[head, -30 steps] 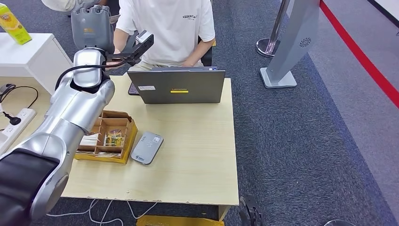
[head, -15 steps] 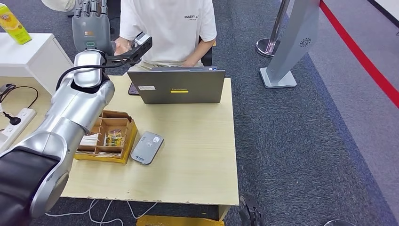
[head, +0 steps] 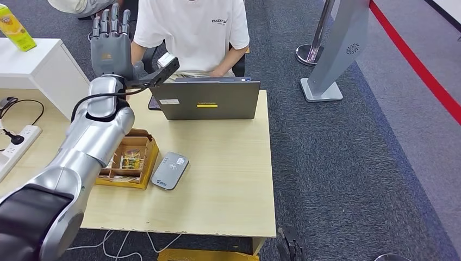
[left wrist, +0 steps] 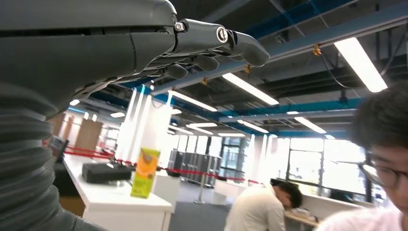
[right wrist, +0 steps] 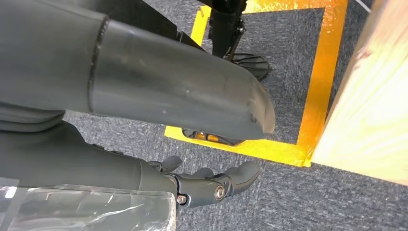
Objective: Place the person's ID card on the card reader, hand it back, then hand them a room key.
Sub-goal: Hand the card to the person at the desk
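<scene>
Your left hand [head: 111, 46] is raised beyond the far-left corner of the bench [head: 228, 179], fingers [head: 112, 22] straight, spread apart and pointing up, holding nothing; in the left wrist view the same fingers [left wrist: 211, 41] reach out against ceiling lights, with nothing between them. Just past that hand sits a person in a white T-shirt [head: 193, 32], behind a grey laptop [head: 206, 99] whose lid stands along the far edge of the bench. The card reader [head: 170, 170] — a flat grey slab — lies near the left part of the bench, just beside a yellow-rimmed cardboard tray [head: 128, 163] with compartments holding small cards or packets; your left forearm crosses over the tray's left side. No card lies on the reader, and you cannot tell from these views where the ID card or the room key is. The right half of the bench top is bare wood up to its right and near edges. Beyond the right edge is open grey carpet, bounded further off by a grey sign stand [head: 334, 51], a chrome post base [head: 311, 53] and a red barrier belt [head: 418, 68]. To the left, a white cabinet [head: 41, 65] carries a yellow drink carton [head: 17, 28], and a power strip [head: 19, 138] lies below it. Your right hand [right wrist: 207, 185] hangs low beside the bench edge [right wrist: 370, 110], above carpet marked with yellow tape [right wrist: 322, 82], fingers loosely curled and not closed around anything.
</scene>
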Controlling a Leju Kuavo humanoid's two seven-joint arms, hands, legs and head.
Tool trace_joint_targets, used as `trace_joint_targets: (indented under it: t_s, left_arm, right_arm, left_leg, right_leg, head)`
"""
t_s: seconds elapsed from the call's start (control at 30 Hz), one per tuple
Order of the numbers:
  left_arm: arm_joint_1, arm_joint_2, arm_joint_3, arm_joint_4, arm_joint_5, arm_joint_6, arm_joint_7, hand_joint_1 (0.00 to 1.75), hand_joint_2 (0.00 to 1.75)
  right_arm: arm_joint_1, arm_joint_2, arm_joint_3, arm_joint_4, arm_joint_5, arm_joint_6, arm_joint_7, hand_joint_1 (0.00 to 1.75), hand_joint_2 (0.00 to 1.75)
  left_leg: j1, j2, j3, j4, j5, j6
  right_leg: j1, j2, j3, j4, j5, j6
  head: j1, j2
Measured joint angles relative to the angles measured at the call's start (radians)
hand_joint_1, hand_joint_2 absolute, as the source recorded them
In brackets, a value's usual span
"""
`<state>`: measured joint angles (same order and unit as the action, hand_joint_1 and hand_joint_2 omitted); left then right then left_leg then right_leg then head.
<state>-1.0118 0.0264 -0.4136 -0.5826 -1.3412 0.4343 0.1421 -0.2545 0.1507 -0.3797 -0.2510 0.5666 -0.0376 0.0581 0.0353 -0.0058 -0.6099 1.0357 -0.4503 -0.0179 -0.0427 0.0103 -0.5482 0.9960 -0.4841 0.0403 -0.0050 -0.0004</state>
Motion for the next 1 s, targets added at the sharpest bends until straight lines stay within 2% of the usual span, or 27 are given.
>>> trace_joint_targets:
  t_s: [0.07, 0.13, 0.3, 0.37, 0.47, 0.6, 0.73, 1.0]
  left_arm:
    - [0.098, 0.03, 0.001, -0.107, 0.044, -0.01, -0.037, 0.0, 1.75]
    - [0.234, 0.086, 0.001, -0.262, 0.086, -0.029, -0.065, 0.0, 1.75]
    - [0.656, 0.283, 0.007, -0.682, 0.12, -0.043, -0.082, 0.0, 1.75]
    - [0.802, 0.343, 0.019, -0.802, 0.105, -0.047, -0.084, 0.0, 1.75]
    - [0.945, 0.397, 0.043, -0.919, 0.076, -0.055, -0.086, 0.0, 1.75]
    - [1.069, 0.429, 0.08, -0.978, 0.049, -0.054, -0.07, 0.0, 1.75]
    - [1.131, 0.434, 0.136, -0.978, 0.048, -0.045, -0.061, 0.0, 1.75]
    - [1.155, 0.432, 0.189, -0.949, 0.052, -0.042, -0.061, 0.0, 1.75]
  right_arm:
    - [0.013, 0.0, -0.007, 0.0, -0.014, -0.006, -0.011, 0.0, 0.0]
    - [0.03, 0.0, -0.018, 0.0, -0.032, -0.014, -0.028, 0.0, 0.0]
    - [0.082, -0.011, -0.05, -0.001, -0.06, -0.022, -0.068, 0.0, 0.0]
    - [0.094, -0.017, -0.059, -0.002, -0.06, -0.022, -0.071, 0.0, 0.0]
    - [0.1, -0.024, -0.069, -0.003, -0.057, -0.02, -0.073, 0.0, 0.0]
    - [0.099, -0.029, -0.072, -0.005, -0.047, -0.015, -0.071, 0.0, 1.75]
    - [0.097, -0.034, -0.072, -0.009, -0.035, -0.006, -0.058, 0.0, 1.75]
    - [0.093, -0.038, -0.072, -0.014, -0.026, 0.001, -0.051, 0.0, 1.75]
  left_leg:
    - [0.0, 0.002, 0.001, -0.001, -0.001, 0.0]
    - [-0.001, 0.005, 0.003, -0.003, -0.002, -0.002]
    - [-0.001, 0.012, 0.006, -0.005, -0.007, -0.004]
    - [-0.001, 0.011, 0.005, -0.005, -0.007, -0.004]
    - [-0.001, 0.007, 0.003, -0.005, -0.008, -0.004]
    - [-0.001, 0.006, 0.003, -0.005, -0.007, -0.004]
    - [0.0, 0.005, 0.003, -0.005, -0.006, -0.004]
    - [0.0, 0.004, 0.003, -0.005, -0.006, -0.004]
  right_leg:
    - [0.0, 0.002, 0.0, 0.0, 0.0, 0.0]
    - [-0.001, 0.006, 0.0, 0.0, -0.001, 0.0]
    - [-0.001, 0.012, -0.002, 0.0, -0.005, -0.003]
    - [-0.001, 0.01, -0.003, -0.001, -0.007, -0.003]
    - [-0.001, 0.006, -0.002, -0.001, -0.008, -0.002]
    - [-0.001, 0.005, -0.002, -0.001, -0.008, -0.002]
    - [-0.001, 0.003, -0.001, -0.001, -0.007, -0.002]
    - [0.0, 0.002, -0.001, -0.001, -0.007, -0.003]
  head:
    - [0.0, 0.0]
    - [0.0, 0.0]
    - [-0.002, 0.0]
    - [-0.002, 0.0]
    - [-0.001, 0.0]
    - [-0.001, 0.0]
    - [-0.001, 0.0]
    - [-0.001, 0.0]
